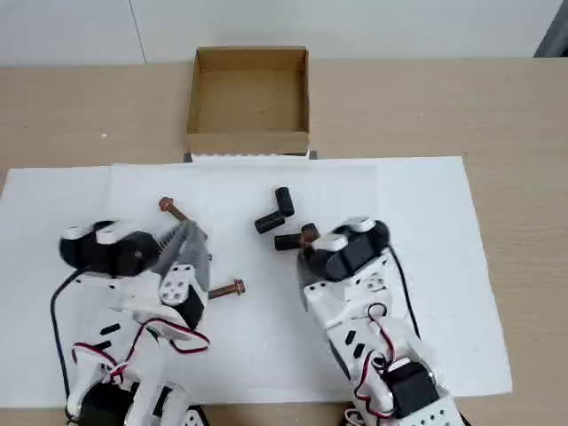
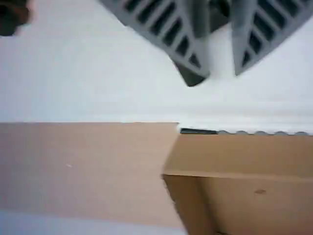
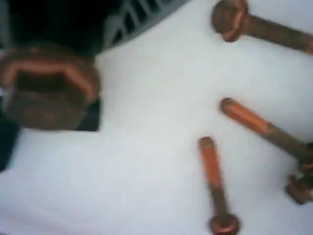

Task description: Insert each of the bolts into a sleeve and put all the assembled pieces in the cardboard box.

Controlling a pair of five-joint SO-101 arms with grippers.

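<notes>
Wooden table (white sheet, cardboard box)

Tan table — white sheet, pale wall

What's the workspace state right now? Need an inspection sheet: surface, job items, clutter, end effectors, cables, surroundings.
Surface: white paper laid flat on a wooden table.
Job's things: cardboard box empty, at the paper's far edge; three black sleeves clustered mid-paper; four loose bolts lying on the paper, none in a sleeve.
Clutter: nothing seen.
End effectors: left end effector open and empty over the paper; right end effector looks shut on a fifth bolt, right beside the sleeves.
Cables: red, white and black wires looped along both arms, away from the job's things.
Surroundings: pale wall behind the table.
</notes>
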